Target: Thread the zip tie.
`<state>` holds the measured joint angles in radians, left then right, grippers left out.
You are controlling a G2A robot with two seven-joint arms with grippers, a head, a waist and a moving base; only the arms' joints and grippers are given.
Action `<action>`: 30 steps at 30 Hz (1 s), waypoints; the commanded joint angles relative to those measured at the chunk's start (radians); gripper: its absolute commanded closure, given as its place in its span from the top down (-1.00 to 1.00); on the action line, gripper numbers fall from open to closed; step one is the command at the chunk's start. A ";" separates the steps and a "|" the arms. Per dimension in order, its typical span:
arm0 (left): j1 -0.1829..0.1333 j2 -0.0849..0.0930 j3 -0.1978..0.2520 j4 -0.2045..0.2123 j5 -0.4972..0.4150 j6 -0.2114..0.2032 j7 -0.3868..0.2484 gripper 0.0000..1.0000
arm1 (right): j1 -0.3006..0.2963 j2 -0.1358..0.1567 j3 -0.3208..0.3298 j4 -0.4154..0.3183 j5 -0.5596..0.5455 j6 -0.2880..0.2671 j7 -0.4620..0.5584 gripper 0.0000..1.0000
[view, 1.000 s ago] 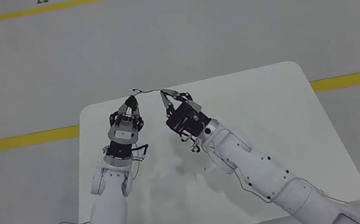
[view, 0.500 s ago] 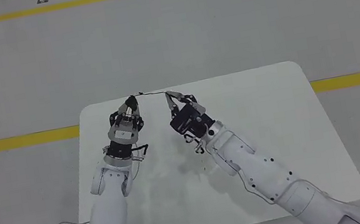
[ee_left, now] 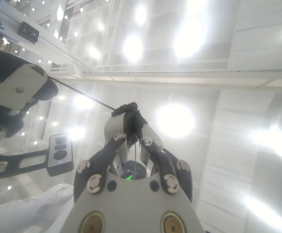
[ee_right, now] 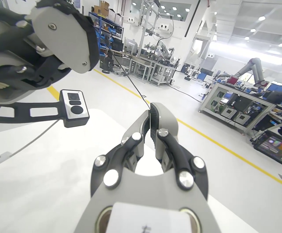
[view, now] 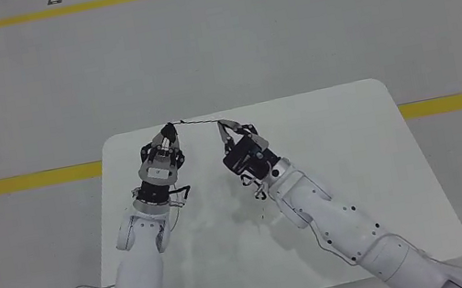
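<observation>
A thin black zip tie (view: 195, 121) stretches taut between my two grippers above the far edge of the white table (view: 341, 134). My left gripper (view: 169, 128) is shut on the zip tie's head end (ee_left: 130, 110), and the black strap (ee_left: 83, 93) runs off from it toward the other gripper. My right gripper (view: 222, 125) is shut on the strap's tail end (ee_right: 150, 108); the strap (ee_right: 130, 80) leads from its fingertips up to the left gripper's finger (ee_right: 66, 37). Both arms stand raised over the table, a short gap apart.
The table's far edge (view: 244, 110) lies just under the grippers, with grey floor and a yellow line (view: 24, 181) beyond. Workbenches (ee_right: 238, 103) and shelving stand far off in the room.
My right gripper has moved to the right, away from the left one, and the slack, curved strap between them has pulled straight. The left arm has held still.
</observation>
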<state>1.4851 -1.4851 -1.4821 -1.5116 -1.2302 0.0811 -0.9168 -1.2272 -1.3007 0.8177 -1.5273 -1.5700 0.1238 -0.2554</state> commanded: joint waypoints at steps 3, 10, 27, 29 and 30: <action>0.000 0.000 0.000 0.000 0.000 0.000 0.000 -1.00 | -0.007 0.002 0.009 -0.007 0.000 0.033 0.015 -0.82; 0.000 0.000 0.000 0.000 0.000 0.000 0.000 -1.00 | -0.031 0.011 0.039 -0.034 0.000 0.073 0.028 1.00; 0.000 0.000 0.000 0.000 0.000 0.000 0.000 -1.00 | -0.081 0.023 0.092 -0.087 0.004 0.078 0.017 1.00; 0.000 0.000 0.000 0.000 0.000 0.000 0.000 -1.00 | -0.085 0.026 0.108 -0.091 0.000 0.074 0.019 1.00; 0.000 0.000 0.000 0.000 0.000 0.000 0.000 -1.00 | -0.091 0.028 0.125 -0.097 0.002 0.074 0.018 1.00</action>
<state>1.4851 -1.4851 -1.4821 -1.5116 -1.2302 0.0811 -0.9168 -1.3123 -1.2754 0.9235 -1.6184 -1.5688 0.1990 -0.2368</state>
